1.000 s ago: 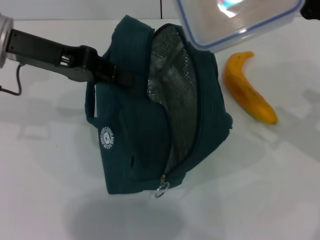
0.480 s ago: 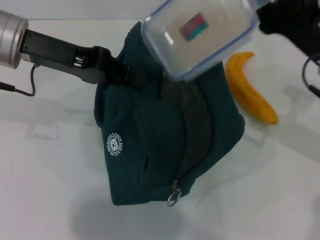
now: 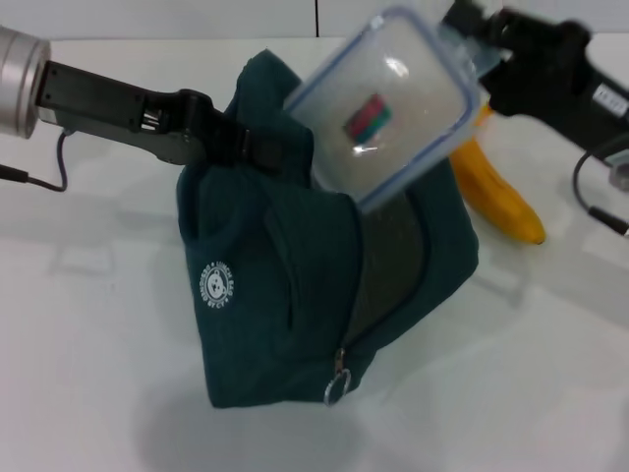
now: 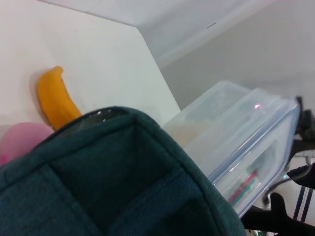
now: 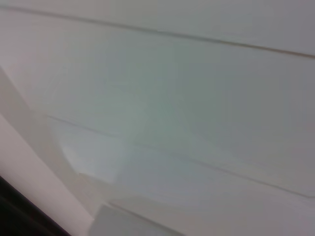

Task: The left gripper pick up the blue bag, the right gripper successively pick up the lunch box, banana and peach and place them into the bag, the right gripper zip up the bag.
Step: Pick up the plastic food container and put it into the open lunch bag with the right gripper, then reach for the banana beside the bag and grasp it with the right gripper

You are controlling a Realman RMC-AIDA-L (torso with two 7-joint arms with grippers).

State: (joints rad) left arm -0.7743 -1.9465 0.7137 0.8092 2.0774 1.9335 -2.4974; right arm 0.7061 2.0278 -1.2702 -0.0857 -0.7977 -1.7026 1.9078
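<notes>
My left end effector is clamped on the top of the bag, holding it up off the surface. My right end effector grips the lunch box, tilted over the bag's opening, with the banana lying just below it and the peach beside the banana.

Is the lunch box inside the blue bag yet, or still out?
Still out. The lunch box hangs tilted above the blue bag, its lower corner at the open mouth, held by the right tool.

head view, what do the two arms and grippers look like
The left arm has a silver cylindrical segment leading to a black, boxy left gripper, with a thin black cable looping beneath. The right gripper is black too, with a small white label and a black cable trailing.
</notes>
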